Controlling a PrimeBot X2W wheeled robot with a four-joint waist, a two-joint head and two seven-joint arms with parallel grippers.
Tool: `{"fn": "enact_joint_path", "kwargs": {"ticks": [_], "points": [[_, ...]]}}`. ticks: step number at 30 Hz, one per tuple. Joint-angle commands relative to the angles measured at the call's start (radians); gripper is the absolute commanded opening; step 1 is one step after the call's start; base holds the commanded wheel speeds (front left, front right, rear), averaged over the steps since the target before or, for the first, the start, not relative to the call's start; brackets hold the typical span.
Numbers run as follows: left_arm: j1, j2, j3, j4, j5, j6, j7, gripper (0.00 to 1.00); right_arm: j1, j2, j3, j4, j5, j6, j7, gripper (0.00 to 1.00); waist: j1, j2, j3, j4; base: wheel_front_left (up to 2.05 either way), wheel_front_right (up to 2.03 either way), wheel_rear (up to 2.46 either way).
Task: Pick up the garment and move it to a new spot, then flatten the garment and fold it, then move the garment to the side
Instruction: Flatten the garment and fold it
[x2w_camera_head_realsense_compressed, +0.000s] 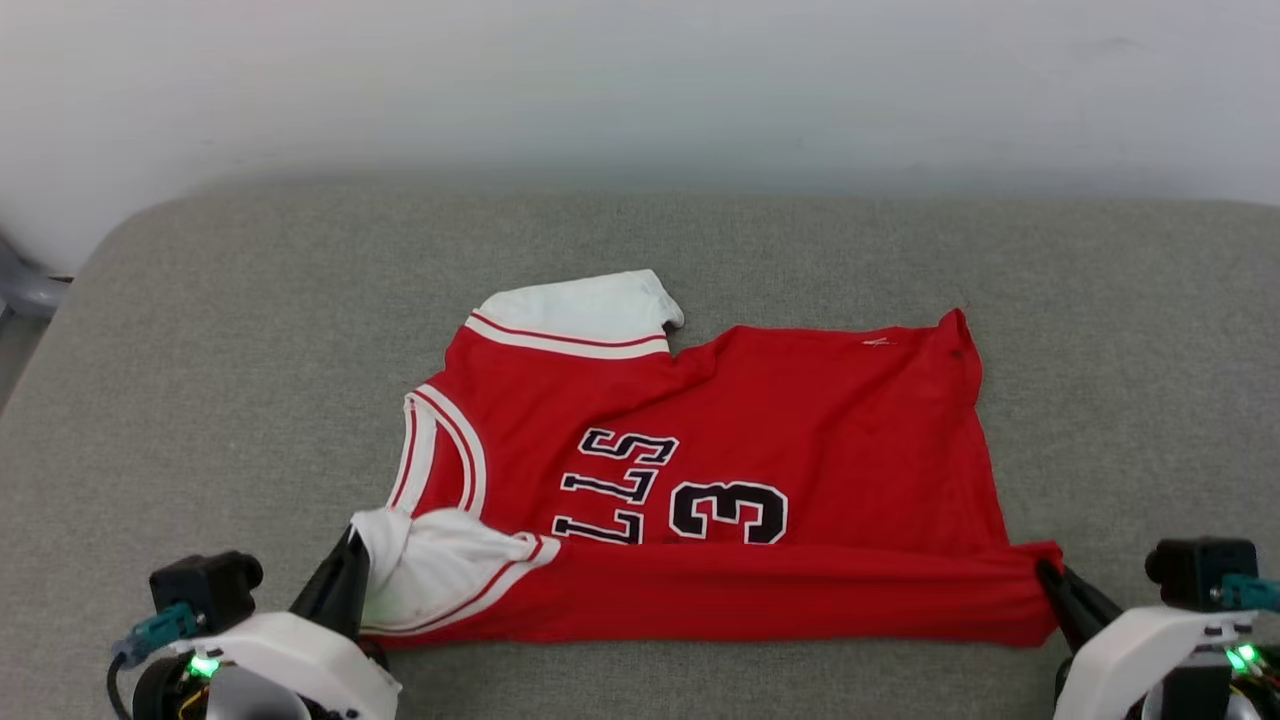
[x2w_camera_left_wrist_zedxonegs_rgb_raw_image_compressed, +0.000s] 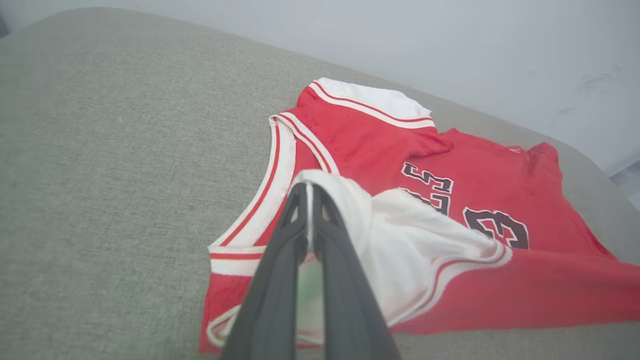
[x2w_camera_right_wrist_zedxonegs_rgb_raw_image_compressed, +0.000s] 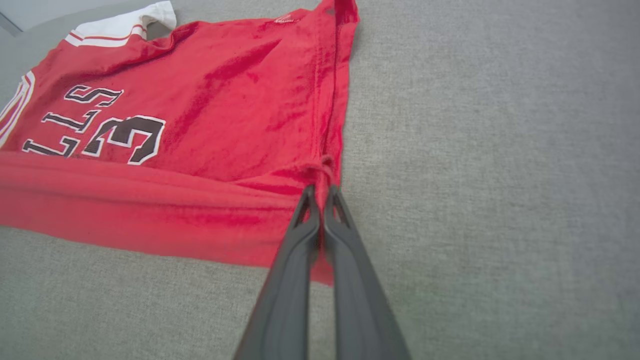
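- Garment (x2w_camera_head_realsense_compressed: 800, 430) lies on the grey padded surface (x2w_camera_head_realsense_compressed: 230, 350), toward our side of it, with its long axis running left to right across the head view.
- Its neckline (x2w_camera_head_realsense_compressed: 460, 440) points to our left and its hem (x2w_camera_head_realsense_compressed: 978, 420) to our right, so the black lettering (x2w_camera_head_realsense_compressed: 610, 487) reads sideways from where we stand.
- One white sleeve (x2w_camera_head_realsense_compressed: 585, 310) lies flat on the far side, toward the pale wall (x2w_camera_head_realsense_compressed: 640, 80).
- The near side of the shirt is turned over onto its front as a long red band. It is drawn between our two grippers and covers the lower part of the letters and the numeral.
- Our left gripper (x2w_camera_head_realsense_compressed: 352, 545) has its jaws closed on the near sleeve (x2w_camera_head_realsense_compressed: 430, 565), with bunched white cloth pinched at the tips.
- Our right gripper (x2w_camera_head_realsense_compressed: 1048, 578) has its jaws closed on the near hem corner, where red fabric gathers at the tips.
- The two grippers sit low at the near edge, well apart, one at each end of the band.
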Motion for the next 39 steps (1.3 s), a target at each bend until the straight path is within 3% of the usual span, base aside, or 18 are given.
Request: {"fn": "enact_joint_path", "kwargs": {"ticks": [1,11,21,22,23,24,25,26,27,33,39], "points": [[-0.017,-0.006,-0.001,0.007,0.004,-0.003,-0.007,0.00,-0.018,-0.006,0.001,0.004,-0.005,-0.002,-0.003,0.00,-0.0001,0.0000,0.029,-0.006,0.00,0.00,0.00],[-0.188,-0.046,-0.041,0.200,0.005,-0.092,-0.015,0.00,-0.182,-0.030,0.078,0.165,0.014,-0.002,-0.045,0.00,-0.0001,0.0000,0.129,-0.013,0.00,0.00,0.00],[-0.239,-0.083,-0.078,0.365,-0.027,-0.155,0.022,0.00,-0.242,-0.050,0.184,0.350,0.047,-0.002,-0.121,0.00,-0.0001,0.0000,0.134,-0.020,0.00,0.00,0.00],[-0.242,-0.085,-0.077,0.372,-0.026,-0.158,0.017,0.00,-0.244,-0.050,0.183,0.360,0.048,-0.002,-0.136,0.20,-0.0001,0.0000,0.130,-0.021,0.00,0.00,0.00],[-0.242,-0.086,-0.077,0.379,-0.026,-0.157,0.013,0.00,-0.247,-0.047,0.185,0.366,0.055,-0.002,-0.156,0.47,-0.0001,0.0000,0.123,-0.022,0.00,0.00,0.00],[-0.240,-0.087,-0.073,0.387,-0.029,-0.154,0.011,0.21,-0.250,-0.046,0.189,0.370,0.056,-0.002,-0.178,1.00,-0.0001,0.0000,0.116,-0.024,0.00,0.00,0.00],[-0.238,-0.088,-0.067,0.393,-0.034,-0.149,0.007,0.49,-0.252,-0.045,0.193,0.371,0.059,-0.002,-0.201,1.00,-0.0001,0.0000,0.108,-0.025,0.00,0.00,0.00],[-0.237,-0.088,-0.064,0.396,-0.034,-0.142,0.004,0.84,-0.254,-0.047,0.193,0.367,0.060,-0.002,-0.234,1.00,-0.0001,0.0000,0.101,-0.026,0.00,0.00,0.00],[-0.237,-0.088,-0.061,0.396,-0.034,-0.140,-0.003,1.00,-0.255,-0.048,0.185,0.363,0.066,-0.002,-0.266,1.00,-0.0001,0.0000,0.091,-0.024,0.00,0.00,0.00],[-0.215,-0.064,-0.034,0.375,-0.040,-0.104,-0.017,1.00,-0.224,-0.038,0.145,0.324,0.051,-0.002,-0.410,1.00,-0.0001,0.0000,0.037,-0.021,0.00,0.00,0.00],[-0.178,-0.010,-0.001,0.319,-0.049,-0.059,0.010,1.00,-0.164,0.004,0.093,0.226,0.008,-0.002,-0.450,1.00,-0.0001,0.0000,-0.010,-0.023,0.00,0.00,0.00]]}}
